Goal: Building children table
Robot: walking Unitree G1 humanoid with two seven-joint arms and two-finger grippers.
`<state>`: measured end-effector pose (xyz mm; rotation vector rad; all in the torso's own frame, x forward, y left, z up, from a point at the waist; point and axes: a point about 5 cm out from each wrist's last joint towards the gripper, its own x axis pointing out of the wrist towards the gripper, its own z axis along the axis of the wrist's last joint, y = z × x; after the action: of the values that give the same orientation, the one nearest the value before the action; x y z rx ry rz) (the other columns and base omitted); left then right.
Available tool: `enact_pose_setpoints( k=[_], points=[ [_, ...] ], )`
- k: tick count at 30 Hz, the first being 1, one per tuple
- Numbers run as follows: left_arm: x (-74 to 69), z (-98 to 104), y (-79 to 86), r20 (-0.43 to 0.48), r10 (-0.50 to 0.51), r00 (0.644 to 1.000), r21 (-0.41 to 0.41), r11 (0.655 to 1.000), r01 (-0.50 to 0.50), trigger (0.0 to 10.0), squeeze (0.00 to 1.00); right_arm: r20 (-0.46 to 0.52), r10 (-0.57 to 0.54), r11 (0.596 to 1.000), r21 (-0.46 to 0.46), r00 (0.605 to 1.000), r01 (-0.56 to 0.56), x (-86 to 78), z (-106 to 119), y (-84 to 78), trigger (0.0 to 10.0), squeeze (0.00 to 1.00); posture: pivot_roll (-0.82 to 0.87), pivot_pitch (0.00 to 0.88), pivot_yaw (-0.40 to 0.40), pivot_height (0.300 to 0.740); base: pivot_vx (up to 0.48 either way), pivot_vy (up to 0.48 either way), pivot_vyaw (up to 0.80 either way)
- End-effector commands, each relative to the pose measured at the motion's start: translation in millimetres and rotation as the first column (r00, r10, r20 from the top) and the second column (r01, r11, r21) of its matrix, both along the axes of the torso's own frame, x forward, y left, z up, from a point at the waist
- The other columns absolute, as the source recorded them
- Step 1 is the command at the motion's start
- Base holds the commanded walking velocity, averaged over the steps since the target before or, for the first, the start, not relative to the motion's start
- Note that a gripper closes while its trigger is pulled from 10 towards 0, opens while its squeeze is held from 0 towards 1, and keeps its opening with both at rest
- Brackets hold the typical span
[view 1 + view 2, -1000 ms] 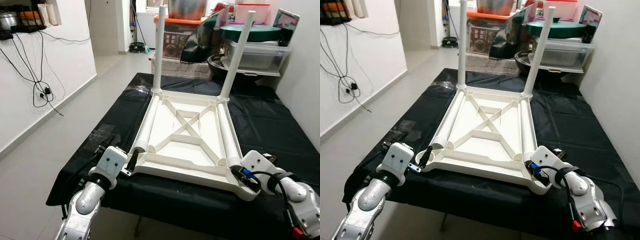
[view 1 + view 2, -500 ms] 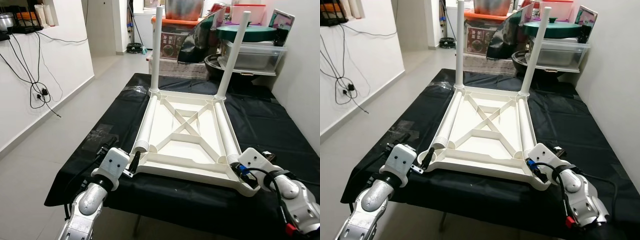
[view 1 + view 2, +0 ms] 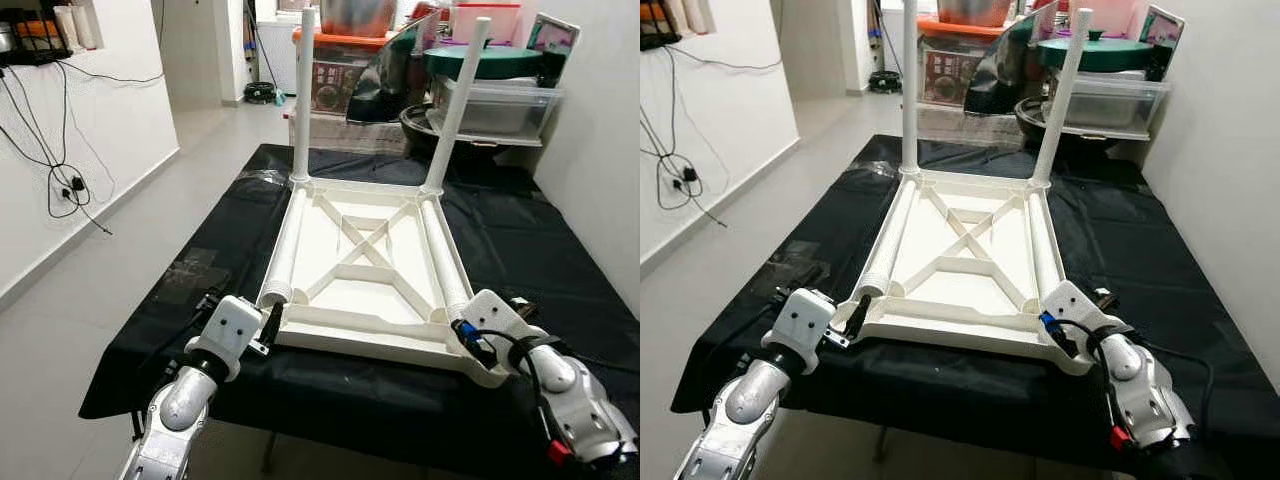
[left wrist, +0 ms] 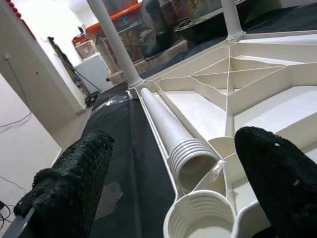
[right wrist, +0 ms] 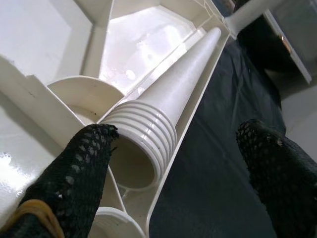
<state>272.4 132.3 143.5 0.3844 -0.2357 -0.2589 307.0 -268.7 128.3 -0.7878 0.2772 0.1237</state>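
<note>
Left hand (image 4: 163,173) fingers spread wide; right hand (image 5: 173,173) likewise; both arms reach forward.

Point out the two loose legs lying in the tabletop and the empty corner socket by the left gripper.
Left loose leg (image 3: 284,246), left eye view, middle of its shaft.
Right loose leg (image 3: 444,255), left eye view, middle of its shaft.
Corner socket (image 4: 202,219), left wrist view, its ribbed rim.

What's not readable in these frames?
- Tops of the two upright legs: cut off by the eye views' upper edge.
- Right gripper fingertips: hidden behind its own wrist housing in the eye views.
- Near-left socket: cut off by the left wrist view's lower edge.
</note>
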Motion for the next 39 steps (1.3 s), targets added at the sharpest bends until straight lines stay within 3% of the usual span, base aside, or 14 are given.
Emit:
enact_pose_setpoints(
  k=[1, 6, 15, 24, 33, 35, 38, 39],
  points=[
    [0.4, -4, -0.5, -0.009, 0.001, 1.0, 0.01, 1.0, -0.001, 10.0, 0.0, -0.008, -0.046, 0.999, 0.026, 0.999, 0.046, 0.3, -1, -6.1, 10.0, 0.0, 0.04, 0.0, -0.054, 0.74, 0.0, 0.0, 0.0],
    [0.5, -5, -0.2, -0.012, 0.0, 1.0, 0.013, 1.0, 0.0, 10.0, 0.0, 0.0, -0.093, 0.995, 0.028, 0.996, 0.093, 0.8, 0, -14.5, 10.0, 0.0, 0.04, 0.0, -0.049, 0.74, 0.0, 0.0, 0.0],
    [1.0, -7, -2.2, -0.018, -0.011, 1.0, 0.018, 1.0, 0.011, 10.0, 0.0, 0.109, -0.163, 0.986, -0.009, 0.981, 0.165, 4.7, 16, -25.3, 10.0, 0.0, 0.03, 0.0, -0.036, 0.74, 0.0, 0.0, 0.0],
    [0.0, -9, -2.7, -0.025, -0.017, 1.0, 0.02, 1.0, 0.018, 10.0, 0.0, 0.093, -0.168, 0.985, -0.022, 0.981, 0.171, 1.5, 12, -25.9, 10.0, 0.0, 0.03, 0.0, -0.037, 0.74, 0.0, 0.0, 0.0],
    [0.8, -7, -0.8, -0.022, -0.006, 1.0, 0.025, 1.0, 0.006, 10.0, 0.0, 0.09, -0.146, 0.989, -0.005, 0.985, 0.147, 7.8, 5, -9.8, 10.0, 0.0, 0.04, 0.0, -0.042, 0.74, 0.0, 0.0, 0.0],
    [1.1, -7, -0.4, -0.021, -0.004, 1.0, 0.026, 1.0, 0.005, 10.0, 0.0, 0.103, -0.148, 0.989, 0.014, 0.984, 0.147, 10.8, 3, -2.3, 10.0, 0.0, 0.05, 0.0, -0.043, 0.74, 0.0, 0.0, 0.0],
    [2.7, -7, -0.9, -0.017, -0.002, 1.0, 0.029, 1.0, 0.003, 10.0, 0.0, 0.136, -0.166, 0.984, 0.09, 0.977, 0.154, 19.7, -12, 29.0, 10.0, 0.0, 0.06, 0.0, -0.046, 0.74, 0.0, 0.0, 0.0],
    [2.7, -7, -0.9, -0.017, -0.002, 1.0, 0.029, 1.0, 0.003, 10.0, 0.0, 0.136, -0.166, 0.984, 0.09, 0.977, 0.154, 19.7, -12, 29.0, 10.0, 0.0, 0.06, 0.0, -0.046, 0.74, 0.0, 0.0, 0.0]
  ],
)
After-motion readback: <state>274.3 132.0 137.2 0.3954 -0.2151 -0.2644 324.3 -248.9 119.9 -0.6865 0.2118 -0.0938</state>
